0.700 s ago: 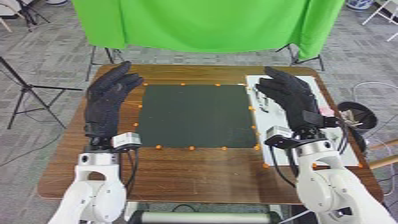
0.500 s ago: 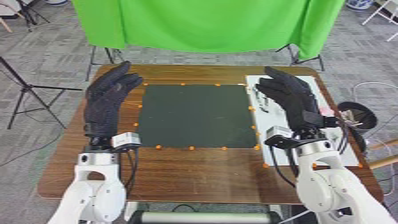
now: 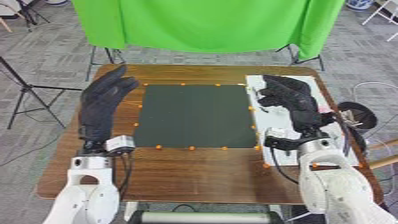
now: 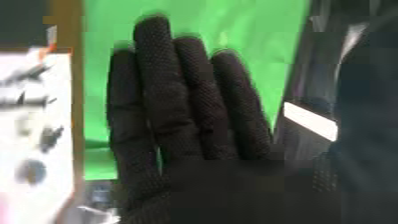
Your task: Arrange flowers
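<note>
**Left hand [image 3: 102, 102] and right hand [image 3: 298, 102] hang above brown table [image 3: 195, 175]**

The robot's gloved hands frame a dark mat [image 3: 195, 115] in the head view, the mat spreading between them as the open ground of the scene. Orange markers [image 3: 159, 147] dot its border. The left hand overlaps the table's left edge, with a tripod [image 3: 28, 88] standing on the floor beyond. The right hand is over a white board [image 3: 269, 120] that runs along the table's right side; past the edge, near the right wrist, a dark bin [image 3: 358, 112] stands on the floor. Green cloth [image 3: 204, 25] hangs beyond the far edge.

The right hand's fingers [image 4: 164, 75] are straight in the right wrist view, close together at their bases and slightly parted toward the tips. The left hand's fingers are extended and together, its thumb apart from them.

Small dark and silvery items [image 4: 51, 137] and a round gray item [image 4: 31, 171] lie on the board, apart from the right hand's fingers, too blurred to identify. A pink item [image 3: 324, 107] sits beside the right hand's wrist end; whether it is a flower, one cannot tell.
</note>
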Robot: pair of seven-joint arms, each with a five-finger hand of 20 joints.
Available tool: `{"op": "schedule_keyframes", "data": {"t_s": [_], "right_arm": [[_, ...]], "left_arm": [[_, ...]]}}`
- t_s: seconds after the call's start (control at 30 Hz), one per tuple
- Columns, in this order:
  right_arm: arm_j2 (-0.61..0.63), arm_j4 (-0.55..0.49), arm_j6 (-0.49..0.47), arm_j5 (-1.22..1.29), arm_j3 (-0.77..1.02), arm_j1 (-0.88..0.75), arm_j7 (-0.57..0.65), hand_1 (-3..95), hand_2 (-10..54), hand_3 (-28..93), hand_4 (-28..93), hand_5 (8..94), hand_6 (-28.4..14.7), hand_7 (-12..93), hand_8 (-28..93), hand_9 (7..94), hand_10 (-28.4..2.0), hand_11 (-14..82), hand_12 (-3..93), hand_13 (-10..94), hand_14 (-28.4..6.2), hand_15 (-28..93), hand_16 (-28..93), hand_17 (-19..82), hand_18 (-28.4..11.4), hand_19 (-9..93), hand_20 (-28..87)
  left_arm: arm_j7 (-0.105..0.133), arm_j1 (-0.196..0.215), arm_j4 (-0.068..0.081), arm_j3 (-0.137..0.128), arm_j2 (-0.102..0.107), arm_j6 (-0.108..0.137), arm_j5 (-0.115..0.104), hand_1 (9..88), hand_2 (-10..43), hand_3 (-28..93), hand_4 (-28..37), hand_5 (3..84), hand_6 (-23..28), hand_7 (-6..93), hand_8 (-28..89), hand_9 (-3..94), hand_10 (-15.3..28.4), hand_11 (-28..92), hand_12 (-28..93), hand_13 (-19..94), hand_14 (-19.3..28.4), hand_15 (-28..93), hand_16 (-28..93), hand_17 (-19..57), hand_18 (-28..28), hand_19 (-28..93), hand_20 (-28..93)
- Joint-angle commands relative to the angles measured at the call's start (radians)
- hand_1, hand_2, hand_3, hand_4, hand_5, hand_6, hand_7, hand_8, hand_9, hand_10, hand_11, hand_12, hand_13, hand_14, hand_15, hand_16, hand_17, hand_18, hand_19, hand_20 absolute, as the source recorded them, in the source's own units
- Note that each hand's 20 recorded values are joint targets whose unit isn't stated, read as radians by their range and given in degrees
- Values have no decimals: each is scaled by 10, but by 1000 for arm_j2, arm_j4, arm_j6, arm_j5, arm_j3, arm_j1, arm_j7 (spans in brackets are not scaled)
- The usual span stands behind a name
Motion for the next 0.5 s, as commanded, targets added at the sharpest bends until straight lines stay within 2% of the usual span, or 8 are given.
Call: {"op": "schedule_keyframes", "data": {"t_s": [0.03, 0.1, 0.2, 0.37, 0.5], "right_arm": [[99, -58, -80, -518, 5, -39, 369, 251, -95, 669, -232, 584, -40, 161, -78, 660, -164, 201, 216, 696, -119, 394, 251, 356, -199, 667, 469], [108, -71, -174, -608, 18, -60, 444, 254, -95, 654, -256, 608, -53, 143, -73, 681, -166, 199, 215, 717, -119, 449, 256, 388, -195, 757, 502], [133, -71, -230, -728, -10, -75, 529, 264, -95, 639, -274, 637, -63, 126, -68, 722, -165, 187, 204, 763, -101, 481, 264, 441, -188, 836, 526], [151, -53, -292, -808, -48, -80, 606, 290, -95, 649, -272, 655, -66, 116, -68, 753, -168, 179, 198, 801, -83, 486, 268, 490, -170, 861, 519], [152, -25, -273, -858, -63, -85, 624, 304, -95, 642, -267, 673, -59, 120, -71, 770, -164, 170, 191, 814, -83, 473, 269, 497, -171, 866, 507]], "left_arm": [[-26, 77, -13, -49, 14, 35, 0, 363, -76, 658, -157, 501, 24, 159, -74, 504, 139, 233, 128, 438, 171, 272, -8, 191, 138, 129, 259], [-33, 90, -16, -55, 12, 28, 4, 363, -75, 658, -158, 502, 24, 159, -74, 505, 139, 233, 128, 440, 171, 277, -7, 190, 138, 132, 260], [-41, 107, -19, -61, 11, 24, 4, 363, -75, 658, -158, 502, 24, 159, -74, 505, 140, 234, 128, 446, 173, 284, -5, 191, 140, 138, 263], [-51, 111, -17, -63, 10, 16, 8, 365, -73, 655, -158, 502, 25, 159, -75, 508, 139, 236, 128, 448, 174, 287, -7, 191, 142, 144, 264], [-55, 110, -17, -60, 10, 7, 9, 366, -73, 653, -156, 502, 25, 158, -74, 508, 140, 236, 128, 451, 175, 292, -6, 193, 142, 150, 266]]}}
